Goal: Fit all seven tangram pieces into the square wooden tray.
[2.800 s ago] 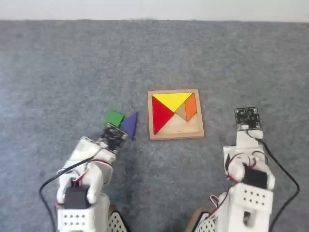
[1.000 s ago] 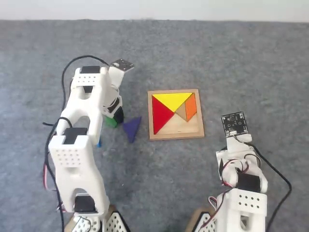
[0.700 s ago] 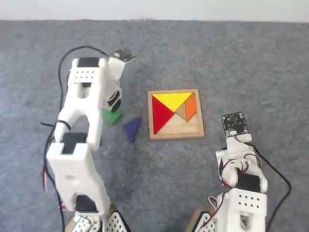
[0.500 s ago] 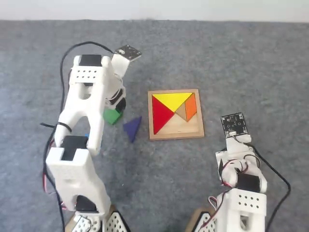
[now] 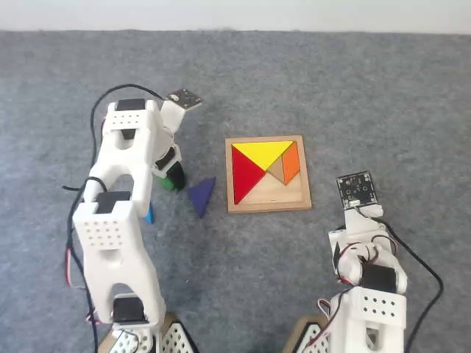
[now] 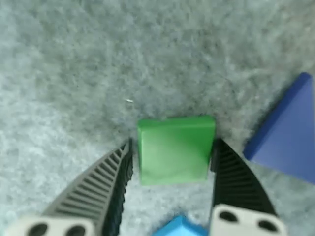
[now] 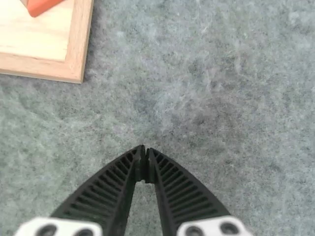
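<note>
The left claw stands open around the green square wooden piece on the grey felt desk; whether it presses the piece is hard to see. From above, the arm hides most of this piece. A dark blue triangle lies between it and the square wooden tray. The right claw is closed and empty, near the tray's corner.

No text, label, brand, number or sign can be read on anything in these three views.
</note>
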